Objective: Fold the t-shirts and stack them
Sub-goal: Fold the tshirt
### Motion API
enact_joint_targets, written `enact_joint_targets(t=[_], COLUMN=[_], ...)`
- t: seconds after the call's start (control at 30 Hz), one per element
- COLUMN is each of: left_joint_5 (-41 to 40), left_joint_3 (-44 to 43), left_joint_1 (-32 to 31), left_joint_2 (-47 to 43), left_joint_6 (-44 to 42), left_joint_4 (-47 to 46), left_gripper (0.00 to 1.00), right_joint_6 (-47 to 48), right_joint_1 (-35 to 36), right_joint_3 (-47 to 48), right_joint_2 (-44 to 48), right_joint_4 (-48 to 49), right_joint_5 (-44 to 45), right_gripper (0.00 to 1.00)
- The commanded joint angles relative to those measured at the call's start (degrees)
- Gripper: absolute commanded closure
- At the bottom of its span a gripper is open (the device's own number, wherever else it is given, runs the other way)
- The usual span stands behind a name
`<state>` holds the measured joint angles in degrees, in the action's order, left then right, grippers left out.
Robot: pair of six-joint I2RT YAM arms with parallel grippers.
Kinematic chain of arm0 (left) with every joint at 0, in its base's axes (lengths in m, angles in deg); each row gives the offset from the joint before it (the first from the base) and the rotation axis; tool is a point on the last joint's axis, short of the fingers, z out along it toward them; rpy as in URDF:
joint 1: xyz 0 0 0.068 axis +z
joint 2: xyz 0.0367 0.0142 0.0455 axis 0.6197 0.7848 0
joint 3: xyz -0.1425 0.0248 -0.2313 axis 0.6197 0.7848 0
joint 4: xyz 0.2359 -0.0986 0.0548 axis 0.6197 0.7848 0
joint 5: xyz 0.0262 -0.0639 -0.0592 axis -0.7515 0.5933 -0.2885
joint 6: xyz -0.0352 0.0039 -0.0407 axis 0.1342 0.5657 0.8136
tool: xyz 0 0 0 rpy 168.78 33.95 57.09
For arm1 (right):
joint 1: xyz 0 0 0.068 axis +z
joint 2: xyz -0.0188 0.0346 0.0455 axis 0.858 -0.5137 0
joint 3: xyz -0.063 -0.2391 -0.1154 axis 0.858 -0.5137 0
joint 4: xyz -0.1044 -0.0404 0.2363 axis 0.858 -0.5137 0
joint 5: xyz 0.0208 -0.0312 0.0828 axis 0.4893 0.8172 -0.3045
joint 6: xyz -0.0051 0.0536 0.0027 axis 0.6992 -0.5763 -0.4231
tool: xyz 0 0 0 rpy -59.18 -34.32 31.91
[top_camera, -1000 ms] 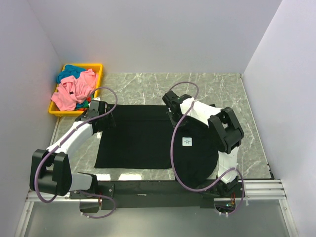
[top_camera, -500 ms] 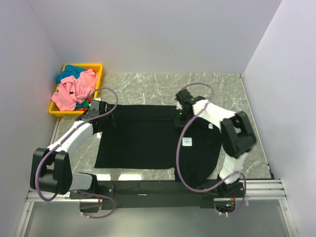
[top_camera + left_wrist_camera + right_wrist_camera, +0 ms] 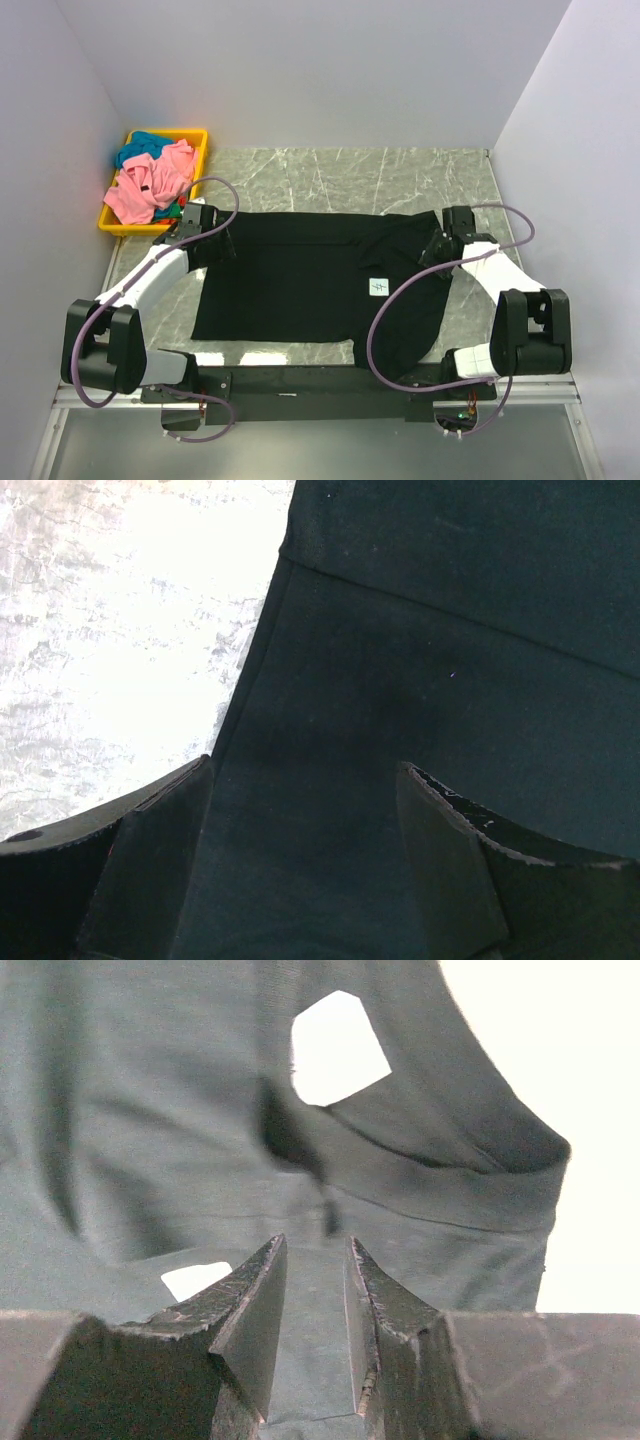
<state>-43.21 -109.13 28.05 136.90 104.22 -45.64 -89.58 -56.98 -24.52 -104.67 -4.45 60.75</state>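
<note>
On the marble surface (image 3: 330, 175), I am moving narrowed, empty right jaws above the right part of the spread black t-shirt (image 3: 290, 285) while my left jaws are hanging wide over its far-left corner, so I am favouring a low, taut pull to avoid wrinkles.

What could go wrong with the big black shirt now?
The right gripper holds nothing yet; if it pinches only a small fold of the black t-shirt, the cloth might slip out if pulled. The left gripper is open over the shirt's left edge, not gripping it, so that side may slide on the table. The right side is bunched; a fold could come out crooked.
</note>
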Motion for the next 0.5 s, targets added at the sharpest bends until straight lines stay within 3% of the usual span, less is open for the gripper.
enact_joint_targets(t=[0.0, 0.47], left_joint_5=[0.76, 0.50], left_joint_3=[-1.53, -1.27], left_joint_1=[-0.22, -0.22], left_joint_2=[-1.35, -1.70], left_joint_6=[-0.87, -0.87], left_joint_4=[-0.79, -0.79], left_gripper=[0.20, 0.20], right_joint_6=[-3.43, -5.98], right_joint_1=[-1.84, -3.95], right_joint_3=[-2.35, -6.84], right_joint_2=[0.63, -3.77], right_joint_4=[4.82, 11.50], right_joint_5=[-2.91, -6.18], right_gripper=[0.63, 0.64])
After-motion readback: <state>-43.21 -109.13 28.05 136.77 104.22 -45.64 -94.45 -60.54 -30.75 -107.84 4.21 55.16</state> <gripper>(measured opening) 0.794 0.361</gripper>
